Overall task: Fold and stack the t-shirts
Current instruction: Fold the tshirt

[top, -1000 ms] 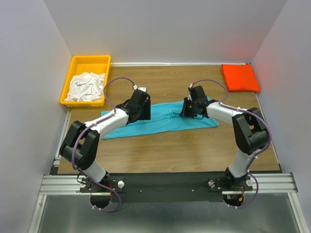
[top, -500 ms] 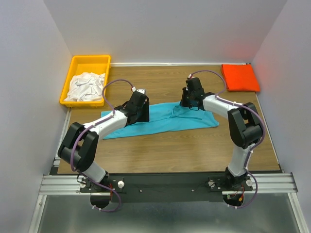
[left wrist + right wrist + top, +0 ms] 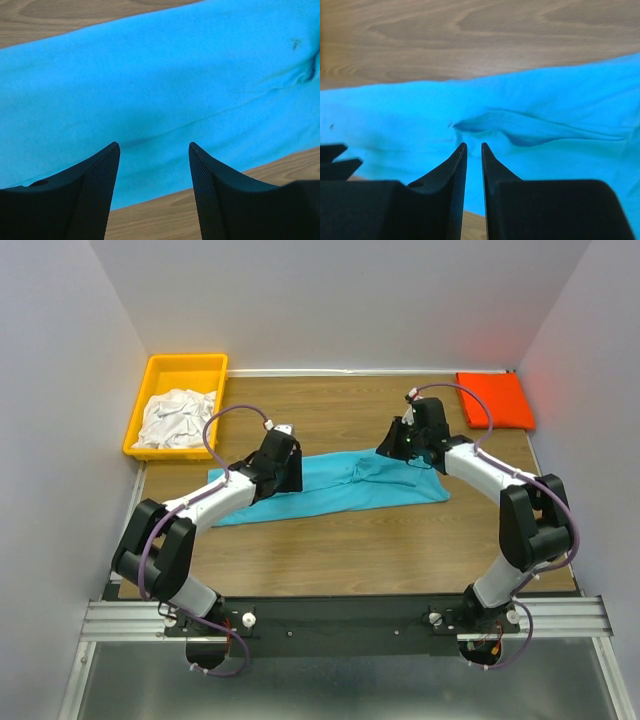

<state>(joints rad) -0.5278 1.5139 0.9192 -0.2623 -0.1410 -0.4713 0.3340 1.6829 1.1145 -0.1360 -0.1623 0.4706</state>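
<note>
While left fingers (image 3: 90, 200) gape above the turquoise t-shirt (image 3: 175, 75) by its edge, right fingers (image 3: 445, 200) hover barely parted, empty

One turquoise t-shirt (image 3: 340, 485), one folded orange-red t-shirt (image 3: 494, 400), one yellow bin (image 3: 160, 368), white t-shirts (image 3: 178, 418) bunched inside it, perhaps two or three.

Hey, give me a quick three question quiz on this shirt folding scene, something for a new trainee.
1. What lies in the yellow bin?
2. Where is the folded orange-red shirt? A in the yellow bin; B at the far right corner of the table; C under the turquoise shirt.
3. True or false: the left gripper is clamped on the turquoise shirt.
Key: 1 crumpled white shirts; 2 B; 3 false, its jaws stand open over the turquoise shirt.
</note>
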